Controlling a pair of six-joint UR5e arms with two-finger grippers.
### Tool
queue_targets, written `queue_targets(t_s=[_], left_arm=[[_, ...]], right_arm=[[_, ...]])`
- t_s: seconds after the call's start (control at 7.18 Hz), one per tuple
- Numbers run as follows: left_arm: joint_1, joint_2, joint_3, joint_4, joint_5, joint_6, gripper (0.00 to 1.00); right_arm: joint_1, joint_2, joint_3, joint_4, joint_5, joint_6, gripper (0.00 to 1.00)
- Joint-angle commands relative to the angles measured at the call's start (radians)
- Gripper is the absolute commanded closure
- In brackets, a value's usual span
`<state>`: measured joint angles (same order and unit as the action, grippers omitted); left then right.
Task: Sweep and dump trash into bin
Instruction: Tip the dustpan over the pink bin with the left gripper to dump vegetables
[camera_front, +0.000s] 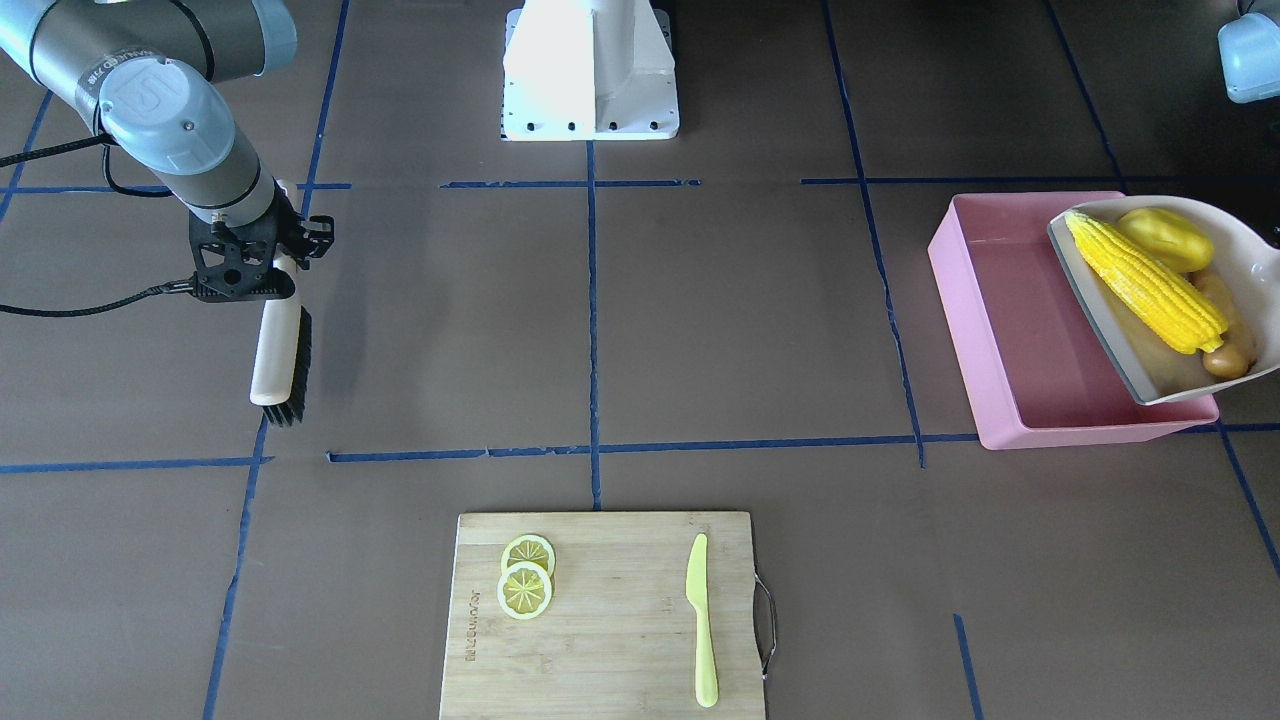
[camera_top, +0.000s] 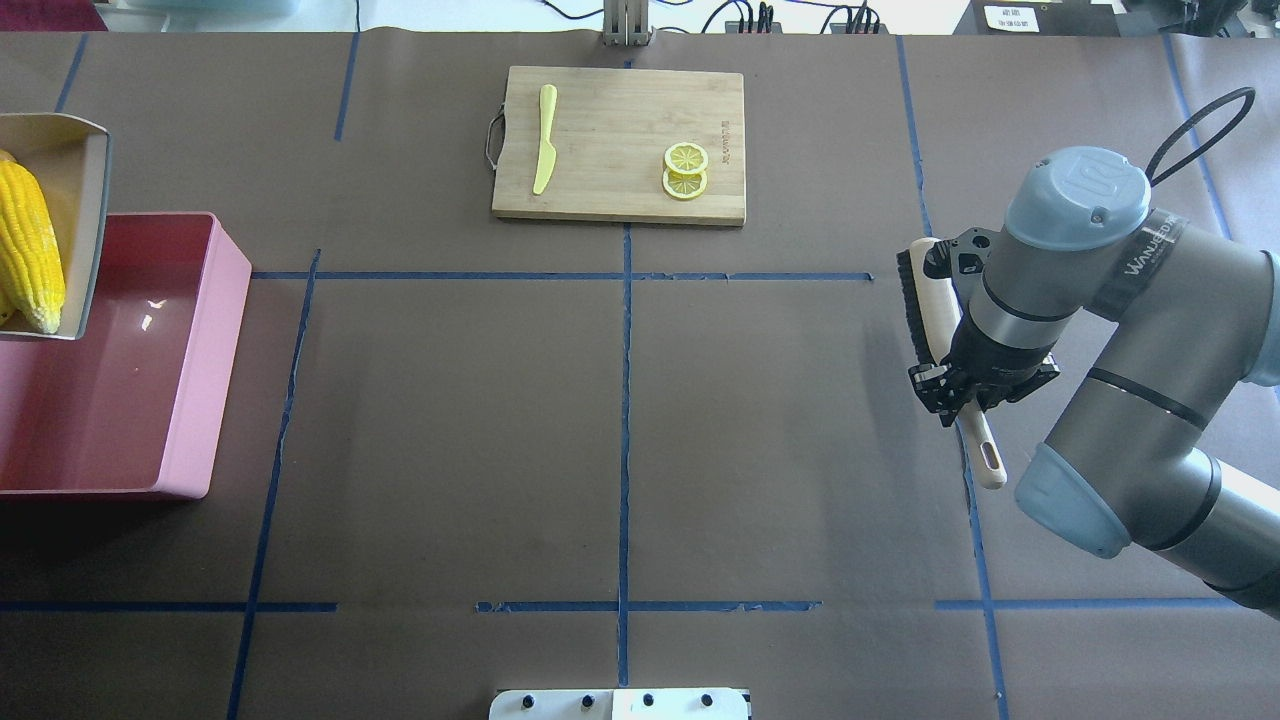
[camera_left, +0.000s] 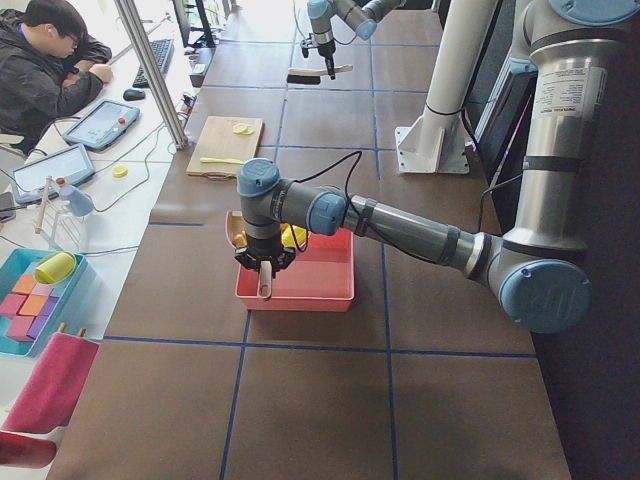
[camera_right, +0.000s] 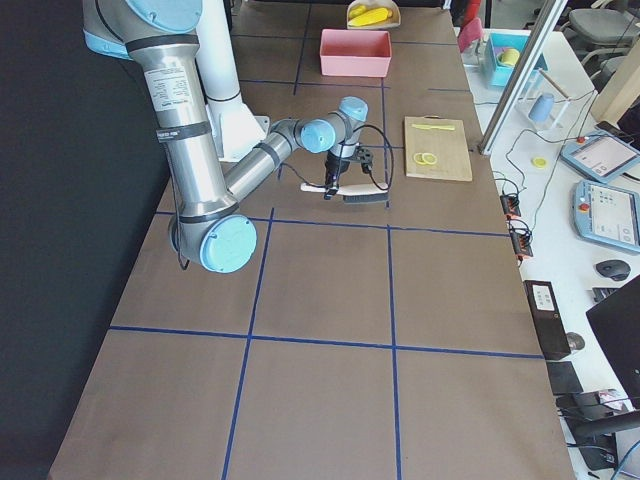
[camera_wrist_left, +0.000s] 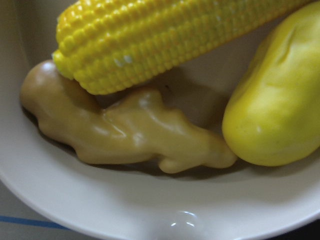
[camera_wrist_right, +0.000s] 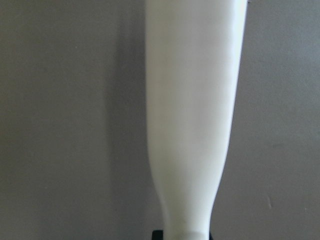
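The off-white dustpan (camera_front: 1090, 290) hangs tilted over the pink bin (camera_front: 1000, 330). In it lie the yellow corn cob (camera_front: 1145, 280), the rounded yellow lump (camera_front: 1165, 238) and the tan ginger root (camera_front: 1225, 355). The left wrist view shows the corn cob (camera_wrist_left: 165, 35), the lump (camera_wrist_left: 275, 110) and the ginger root (camera_wrist_left: 135, 132) close up. My left gripper (camera_left: 264, 264) is shut on the dustpan's handle. My right gripper (camera_top: 965, 385) is shut on the brush (camera_top: 935, 310) by its white handle (camera_wrist_right: 190, 125), far from the bin.
A wooden cutting board (camera_top: 620, 110) with lemon slices (camera_top: 686, 170) and a yellow-green knife (camera_top: 545, 150) lies at the table's far edge. The robot's white base (camera_front: 590, 70) stands at the near edge. An operator (camera_left: 50, 60) sits beyond the table.
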<state>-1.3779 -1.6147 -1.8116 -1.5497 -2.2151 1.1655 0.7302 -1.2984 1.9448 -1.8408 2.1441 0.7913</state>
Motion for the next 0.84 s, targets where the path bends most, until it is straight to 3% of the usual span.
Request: queue_targets(t_s=[0.0,0.28,0.7], left_arm=[[0.043,-0.002,-0.021,0.064,0.127,0.058,1.00],[0.046,-0.045,-0.076,0.278,0.275,0.152,1.00],[0.083,-0.050,-0.117,0.309,0.446,0.192,1.00]], right_arm=[[0.000,-0.005,0.003,0.000,-0.001,0.002,0.99],[0.000,-0.010,0.005,0.002,0.000,0.000,0.99],[0.000,-0.012,0.003,0.002,0.000,-0.001,0.99]])
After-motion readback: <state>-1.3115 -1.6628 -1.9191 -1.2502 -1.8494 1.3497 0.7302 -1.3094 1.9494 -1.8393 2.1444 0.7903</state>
